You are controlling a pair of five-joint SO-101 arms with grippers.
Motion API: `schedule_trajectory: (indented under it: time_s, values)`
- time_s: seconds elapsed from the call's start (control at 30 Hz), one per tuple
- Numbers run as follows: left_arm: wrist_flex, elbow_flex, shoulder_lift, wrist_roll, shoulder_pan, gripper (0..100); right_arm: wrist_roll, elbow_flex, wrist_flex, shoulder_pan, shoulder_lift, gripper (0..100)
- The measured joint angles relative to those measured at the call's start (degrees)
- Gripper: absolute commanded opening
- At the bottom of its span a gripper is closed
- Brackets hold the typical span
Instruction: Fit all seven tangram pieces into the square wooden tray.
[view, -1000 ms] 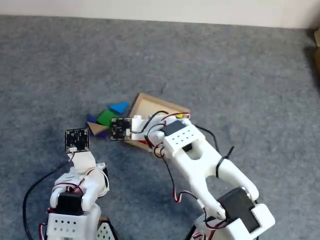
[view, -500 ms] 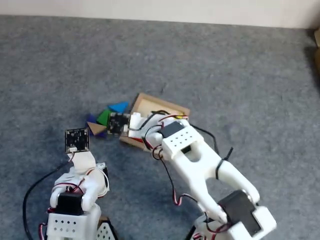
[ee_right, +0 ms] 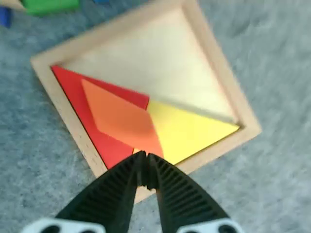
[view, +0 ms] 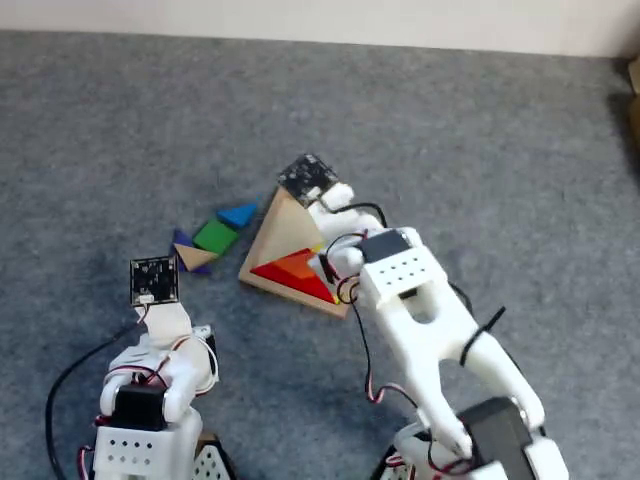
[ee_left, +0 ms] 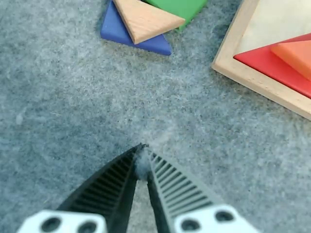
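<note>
In tray: red piece, orange piece, yellow piece; beside it on bench: green piece, blue piece, tan piece; right jaws and left jaws pressed together, empty.

The left arm is kept drawn back toward its base, and the left gripper is held beside the tray with its fingers pressed together. The right arm is stretched forward, and the right gripper is poised over the tray's rim, fingertips closed together.
</note>
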Motion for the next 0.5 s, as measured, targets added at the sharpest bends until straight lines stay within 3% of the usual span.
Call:
schedule_trajectory:
  time_s: [0.5]
  values:
    - [0.0, 0.0, 0.0, 0.0, 0.0, 1, -0.7, -8.8, 0.0, 0.0, 12.3, 0.5]
